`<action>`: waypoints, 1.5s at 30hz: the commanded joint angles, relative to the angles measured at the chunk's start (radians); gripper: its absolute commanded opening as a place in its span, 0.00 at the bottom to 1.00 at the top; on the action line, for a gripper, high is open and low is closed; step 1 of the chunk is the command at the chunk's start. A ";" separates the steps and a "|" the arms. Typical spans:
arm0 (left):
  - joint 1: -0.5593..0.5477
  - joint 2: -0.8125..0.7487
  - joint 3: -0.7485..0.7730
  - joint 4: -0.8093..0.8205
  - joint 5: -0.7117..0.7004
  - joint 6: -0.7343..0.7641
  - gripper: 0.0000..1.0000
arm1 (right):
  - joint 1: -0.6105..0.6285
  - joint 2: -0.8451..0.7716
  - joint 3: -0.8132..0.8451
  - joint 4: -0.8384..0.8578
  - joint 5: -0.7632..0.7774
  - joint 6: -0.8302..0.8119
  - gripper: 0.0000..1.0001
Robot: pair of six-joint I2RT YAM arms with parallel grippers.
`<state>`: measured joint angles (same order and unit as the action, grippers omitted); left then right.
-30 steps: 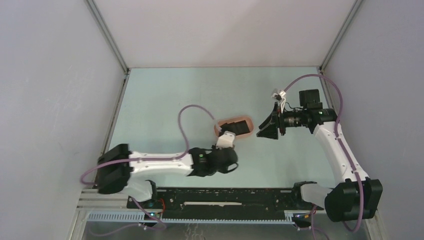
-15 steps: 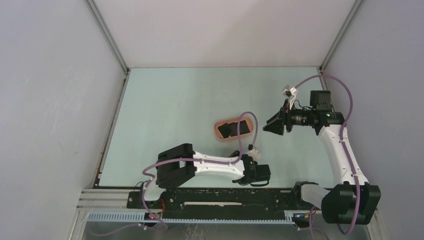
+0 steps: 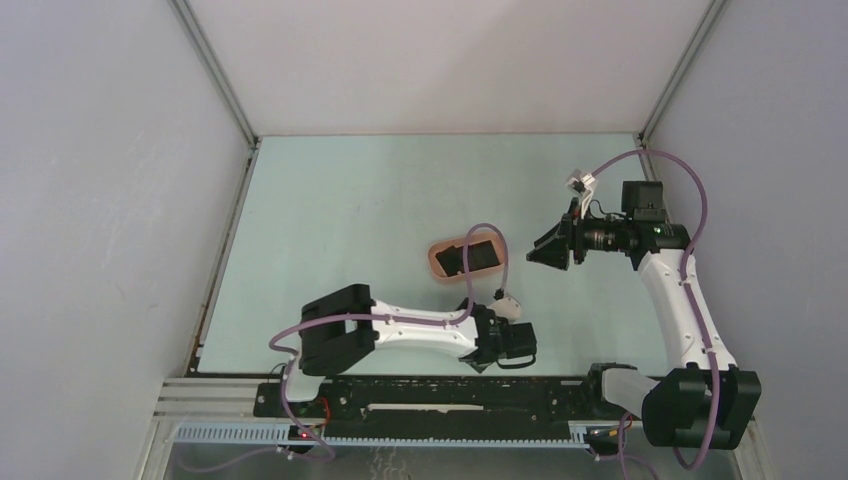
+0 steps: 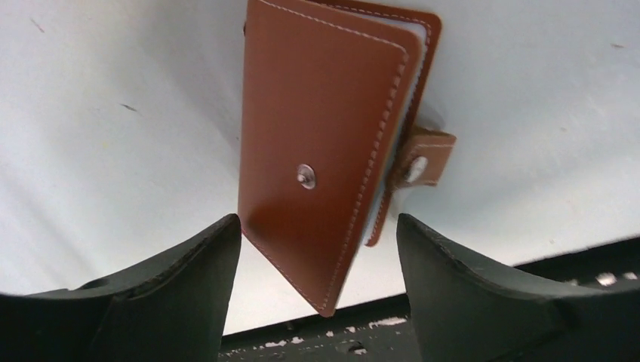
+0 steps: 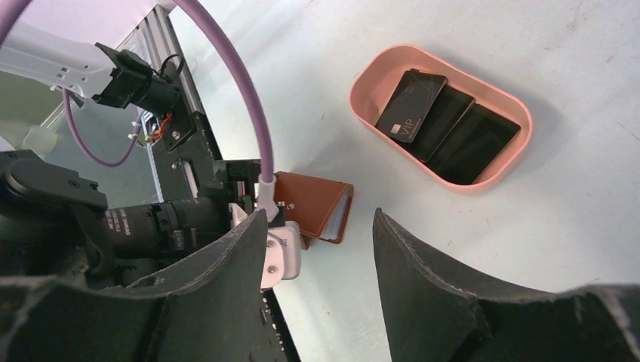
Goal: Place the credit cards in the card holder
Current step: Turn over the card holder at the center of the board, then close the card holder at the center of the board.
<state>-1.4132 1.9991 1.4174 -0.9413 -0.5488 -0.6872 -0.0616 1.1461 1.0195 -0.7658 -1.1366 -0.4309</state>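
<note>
Left gripper (image 4: 317, 230) spread over folded card holder (image 4: 324, 113); right gripper (image 5: 319, 226) spread, empty; black credit cards (image 5: 445, 128) in pink tray (image 5: 483, 183).

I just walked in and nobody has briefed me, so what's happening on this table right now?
The left gripper sits low near the table's front edge. Its jaws are open on either side of the folded brown card holder, which lies there ungripped with its snap tab undone. The dark credit cards are in the pink tray further back. The right gripper hovers above the table, open and empty.
</note>
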 commanded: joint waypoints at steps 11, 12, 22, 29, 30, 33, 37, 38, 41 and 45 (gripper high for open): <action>-0.021 -0.441 -0.287 0.371 0.209 0.058 0.81 | -0.012 -0.055 -0.004 -0.017 -0.035 -0.067 0.63; -0.020 -0.485 -0.321 0.408 0.210 0.065 0.80 | -0.012 -0.060 -0.005 -0.021 -0.042 -0.088 0.63; -0.018 -0.973 -0.846 1.043 0.072 0.205 0.61 | 0.003 -0.147 -0.004 -0.116 -0.228 -0.402 1.00; 0.124 -1.062 -1.026 1.280 0.229 0.145 0.47 | 0.368 -0.052 -0.044 -0.434 -0.030 -0.929 0.83; 0.131 -1.039 -1.021 1.286 0.251 0.145 0.44 | 0.413 -0.058 -0.096 -0.413 0.004 -0.982 0.81; 0.135 -0.950 -0.992 1.315 0.298 0.162 0.35 | 0.480 -0.086 -0.211 -0.310 0.094 -1.094 0.78; 0.135 -0.831 -0.928 1.324 0.338 0.187 0.30 | 0.537 -0.044 -0.223 -0.190 0.206 -1.016 0.65; 0.135 -0.801 -0.913 1.323 0.344 0.192 0.28 | 0.554 -0.025 -0.223 -0.173 0.233 -1.008 0.61; 0.138 -0.720 -0.873 1.302 0.351 0.190 0.20 | 0.602 0.032 -0.223 -0.140 0.302 -0.985 0.50; 0.154 -0.623 -0.841 1.249 0.349 0.144 0.16 | 0.636 0.062 -0.230 -0.099 0.346 -0.966 0.42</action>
<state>-1.2751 1.3113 0.5095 0.3206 -0.2214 -0.5228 0.5434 1.1923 0.7773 -0.9421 -0.8734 -1.3972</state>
